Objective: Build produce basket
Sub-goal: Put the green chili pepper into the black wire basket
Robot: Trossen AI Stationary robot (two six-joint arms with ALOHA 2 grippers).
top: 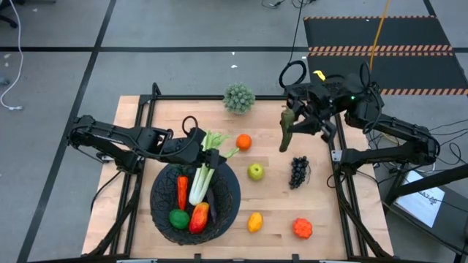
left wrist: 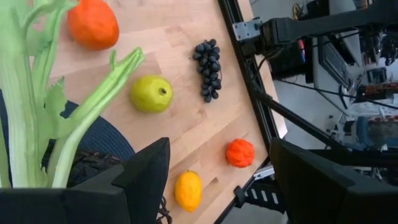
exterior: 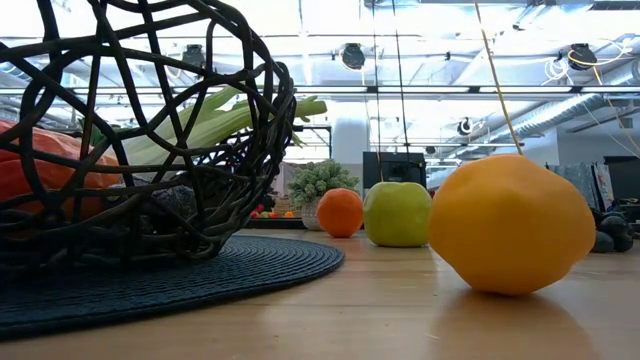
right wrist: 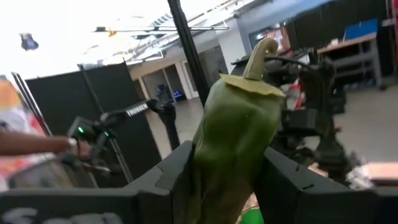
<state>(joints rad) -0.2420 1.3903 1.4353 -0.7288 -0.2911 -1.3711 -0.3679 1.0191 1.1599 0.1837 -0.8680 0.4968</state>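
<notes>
The black woven basket [top: 232,196] stands on a dark round mat [exterior: 250,265] at the near left. In it lie a carrot [top: 182,191], a celery stalk [top: 201,179], a green lime [top: 178,218] and a red-yellow mango [top: 199,217]. The celery's leafy top [top: 216,140] reaches over the far rim. My left gripper [top: 212,157] hangs open above that rim beside the celery [left wrist: 25,118], with nothing between its fingers. My right gripper [top: 294,126] is shut on a dark green pepper-like vegetable [top: 285,131], held high over the table's far right. My right gripper pinches the green vegetable's body [right wrist: 230,143] between its two fingers [right wrist: 177,168], about the middle of its length. The fingers come roughly level from the table's right side. The stem end [right wrist: 264,53] sticks out past the fingers, and the vegetable is lifted clear of the table.
Loose on the wood are an orange [top: 243,142], a green apple [top: 255,172], dark grapes [top: 298,172], a yellow lemon [top: 254,221] and a red tomato [top: 302,228]. A spiky grey-green ball plant [top: 239,98] stands at the far edge. Black frame rails run along both table sides.
</notes>
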